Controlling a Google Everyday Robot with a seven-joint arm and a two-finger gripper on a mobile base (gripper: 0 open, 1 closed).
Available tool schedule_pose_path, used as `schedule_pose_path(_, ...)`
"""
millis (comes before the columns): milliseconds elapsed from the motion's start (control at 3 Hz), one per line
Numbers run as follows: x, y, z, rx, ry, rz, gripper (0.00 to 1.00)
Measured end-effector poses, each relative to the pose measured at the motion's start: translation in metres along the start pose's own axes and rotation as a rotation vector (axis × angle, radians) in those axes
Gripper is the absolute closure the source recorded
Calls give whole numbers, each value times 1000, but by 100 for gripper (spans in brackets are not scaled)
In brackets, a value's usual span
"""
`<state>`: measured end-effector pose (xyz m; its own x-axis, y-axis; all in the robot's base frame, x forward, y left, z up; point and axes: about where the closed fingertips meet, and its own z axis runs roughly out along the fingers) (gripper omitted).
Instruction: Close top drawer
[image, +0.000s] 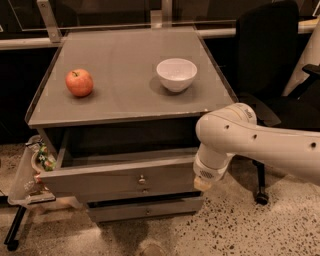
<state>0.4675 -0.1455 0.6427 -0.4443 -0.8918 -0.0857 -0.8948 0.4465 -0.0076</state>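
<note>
now, top drawer (115, 176) ajar, jaws at its right end, their state unclear

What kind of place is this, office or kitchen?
Probably an office or lab corner: a black swivel chair on casters, speckled hard floor, a grey drawer cabinet. The gripper sits at the front of the open top drawer, chair-side end.

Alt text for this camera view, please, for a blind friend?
The top drawer of a grey cabinet stands pulled open, and the gripper of a white robot arm sits at the drawer front's right end. On the cabinet top are a red apple and a white bowl.
</note>
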Motion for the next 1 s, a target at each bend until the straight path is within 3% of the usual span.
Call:
schedule_pose_path(333, -6, -30, 8, 47, -4, 39, 100)
schedule_pose_path(1000, -14, -54, 13, 89, 5, 61, 100)
